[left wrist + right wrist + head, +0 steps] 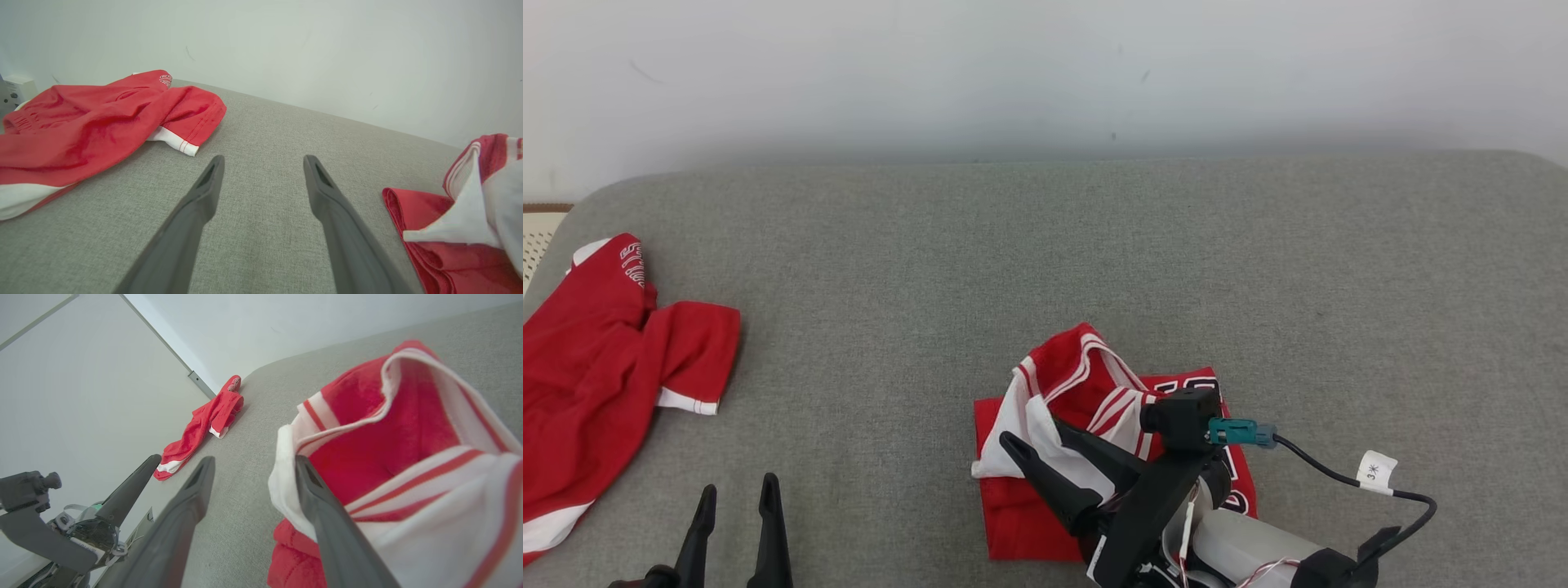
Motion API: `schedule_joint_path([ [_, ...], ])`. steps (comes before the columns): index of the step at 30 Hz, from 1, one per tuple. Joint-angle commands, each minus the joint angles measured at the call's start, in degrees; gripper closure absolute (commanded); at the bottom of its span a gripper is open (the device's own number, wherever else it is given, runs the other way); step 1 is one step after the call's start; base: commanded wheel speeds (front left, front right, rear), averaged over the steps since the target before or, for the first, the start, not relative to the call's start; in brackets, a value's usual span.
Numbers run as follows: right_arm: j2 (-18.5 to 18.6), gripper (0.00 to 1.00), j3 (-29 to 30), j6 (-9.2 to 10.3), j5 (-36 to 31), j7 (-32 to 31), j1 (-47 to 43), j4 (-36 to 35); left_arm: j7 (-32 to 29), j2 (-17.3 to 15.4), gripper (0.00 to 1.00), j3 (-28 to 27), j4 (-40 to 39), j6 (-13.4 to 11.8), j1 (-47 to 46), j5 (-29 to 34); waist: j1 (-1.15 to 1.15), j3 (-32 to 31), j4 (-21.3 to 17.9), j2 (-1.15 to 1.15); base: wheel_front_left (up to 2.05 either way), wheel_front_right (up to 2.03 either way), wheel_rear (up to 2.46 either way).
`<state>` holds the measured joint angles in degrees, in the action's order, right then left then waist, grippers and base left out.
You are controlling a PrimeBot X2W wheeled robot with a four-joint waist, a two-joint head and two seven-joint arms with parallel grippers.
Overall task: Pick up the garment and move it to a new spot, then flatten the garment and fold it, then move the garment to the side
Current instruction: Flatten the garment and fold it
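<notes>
Left jaws spread above couch (261, 122) — right jaws spread; wrist view: 1 at garment (388, 428)

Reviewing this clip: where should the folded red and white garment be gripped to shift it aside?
Probably the stacked left edge of the garment, approached from the robot's left, pinching it top and bottom. The layers lie flat and aligned there; the striped flap stands loose on top, and lifting it alone would likely undo the fold.
</notes>
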<state>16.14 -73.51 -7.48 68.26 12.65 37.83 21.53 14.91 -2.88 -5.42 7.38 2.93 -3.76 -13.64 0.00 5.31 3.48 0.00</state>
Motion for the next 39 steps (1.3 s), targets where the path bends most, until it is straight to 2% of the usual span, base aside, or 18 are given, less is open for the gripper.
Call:
schedule_joint_path([
  [1,0.28,0.0,-0.07,-0.02,-0.01,0.58,-0.18,-0.75,0.19,-0.02,0.0,-0.22,0.12,-0.06,0.24,-0.09,0.0,-0.23,-0.23,0.0,0.0,0.0,0.0],
  [13,5.28,0.0,1.55,-0.02,-0.58,2.58,-0.66,-9.0,0.18,-0.02,0.0,-0.55,-0.29,0.08,1.57,-0.04,0.0,-1.48,-1.17,0.0,0.0,0.0,0.0],
  [22,9.57,0.0,14.03,-0.02,-5.56,2.6,-6.43,-13.2,0.19,-0.02,0.0,-1.31,-1.26,-0.28,2.48,-0.01,0.0,-1.62,-1.58,0.0,0.0,0.0,0.0],
  [32,10.95,0.0,21.91,-0.02,-11.97,2.61,-11.49,-10.09,0.19,-0.02,0.0,-1.64,-1.35,-0.18,2.41,-0.16,0.0,-1.28,-1.78,0.0,0.0,0.0,0.0],
  [39,8.87,0.0,24.18,-0.02,-17.79,2.61,-12.92,-1.02,0.19,-0.02,0.0,-1.45,-1.78,-0.51,2.32,-0.04,0.0,-1.14,-1.58,0.0,0.0,0.0,0.0],
])
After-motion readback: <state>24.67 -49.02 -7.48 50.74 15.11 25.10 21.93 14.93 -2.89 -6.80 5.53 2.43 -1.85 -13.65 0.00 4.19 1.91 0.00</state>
